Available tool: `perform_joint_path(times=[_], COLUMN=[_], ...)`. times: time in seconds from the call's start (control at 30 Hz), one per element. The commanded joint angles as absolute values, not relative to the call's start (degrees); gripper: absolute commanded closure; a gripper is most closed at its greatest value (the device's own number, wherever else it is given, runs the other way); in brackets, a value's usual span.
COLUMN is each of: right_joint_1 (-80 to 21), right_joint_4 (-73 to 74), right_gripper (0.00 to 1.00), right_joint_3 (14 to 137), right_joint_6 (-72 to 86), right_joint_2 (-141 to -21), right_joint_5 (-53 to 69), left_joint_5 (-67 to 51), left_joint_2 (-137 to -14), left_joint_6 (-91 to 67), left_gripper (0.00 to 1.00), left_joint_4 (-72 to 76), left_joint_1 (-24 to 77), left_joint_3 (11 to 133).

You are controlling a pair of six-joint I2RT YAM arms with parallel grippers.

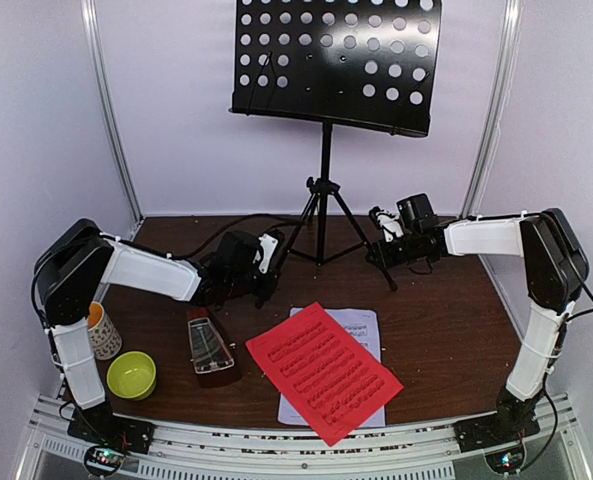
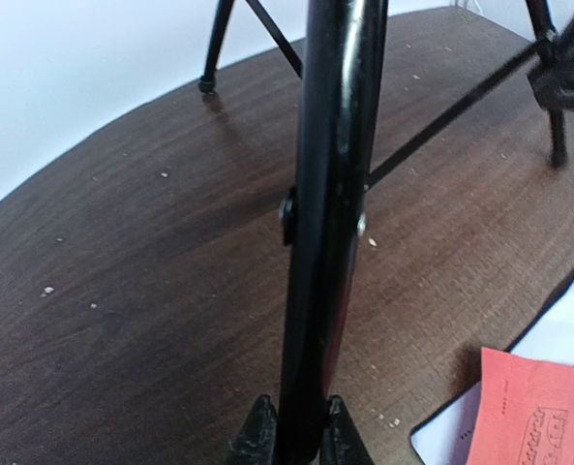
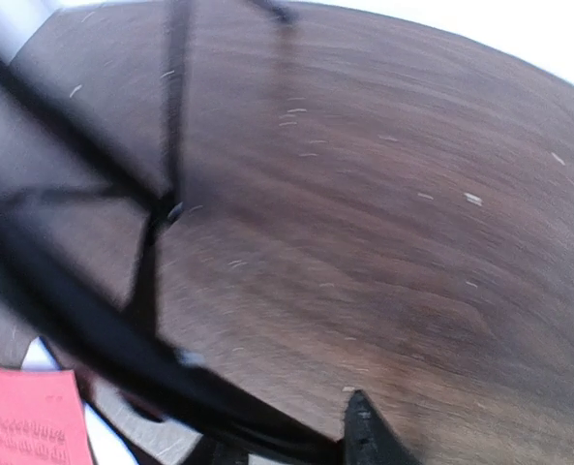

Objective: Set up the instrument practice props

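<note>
1. Left gripper (image 2: 299, 438) is closed on the left front leg of the black music stand (image 1: 325, 150). In the left wrist view its two fingertips (image 2: 257, 436) press on either side of that leg, low down.
2. Right gripper (image 1: 384, 250) sits at the stand's right front leg. The right wrist view shows a finger (image 3: 364, 434) on each side of the leg but is blurred, so I cannot tell whether it is gripping or open.
3. Both sheets carry printed music notation, but it is too small to read. No brand or label is visible.
4. The stand is at the back middle of the table (image 1: 456, 330), with its post upright. The perforated desk faces the arms, with its long axis running left to right.
5. The red sheet (image 1: 323, 372) lies flat in front of the stand, with its long axis running diagonally from far left to near right. It covers most of the white sheet (image 1: 364, 325), which lies squarer to the table edge.
6. The metronome (image 1: 210, 347) is just left of the sheets, narrow end toward the far side. I cannot tell whether it is standing or lying.
7. A yellow-green bowl (image 1: 132, 374) and a patterned mug (image 1: 101, 330) sit by the left arm's base, apart from the stand.
</note>
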State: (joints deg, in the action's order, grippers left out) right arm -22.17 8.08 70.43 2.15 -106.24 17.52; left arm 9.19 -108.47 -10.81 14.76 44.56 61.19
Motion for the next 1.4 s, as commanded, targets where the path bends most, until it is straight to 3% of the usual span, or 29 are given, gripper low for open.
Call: perform_joint_path(times=[0.0, 0.2, 0.67, 0.97, 1.37], right_joint_1=[-18.0, -18.1, -18.1, -18.1, -19.8], right_joint_4=[7.3, 6.7, 5.8, 3.5, 1.1], right_gripper=[0.61, 0.52, 0.35, 0.26, 0.28], right_joint_3=[72.6, 70.1, 66.4, 57.0, 42.8], right_joint_6=[14.4, 13.9, 13.2, 14.5, 19.2], right_joint_2=[-105.8, -102.7, -97.4, -87.0, -76.3], right_joint_5=[11.2, 11.2, 13.0, 15.0, 21.6], left_joint_5=[3.5, 0.3, -7.0, -13.8, -16.3], left_joint_2=[-108.0, -105.8, -107.9, -112.2, -112.7], left_joint_6=[-11.6, -10.3, -8.9, -11.1, -11.9], left_gripper=[0.78, 0.48, 0.33, 0.33, 0.44], left_joint_4=[7.8, 5.5, 0.4, -1.5, -0.5], left_joint_1=[44.5, 44.1, 42.3, 41.9, 45.9], left_joint_3=[61.7, 65.3, 75.8, 81.3, 79.0])
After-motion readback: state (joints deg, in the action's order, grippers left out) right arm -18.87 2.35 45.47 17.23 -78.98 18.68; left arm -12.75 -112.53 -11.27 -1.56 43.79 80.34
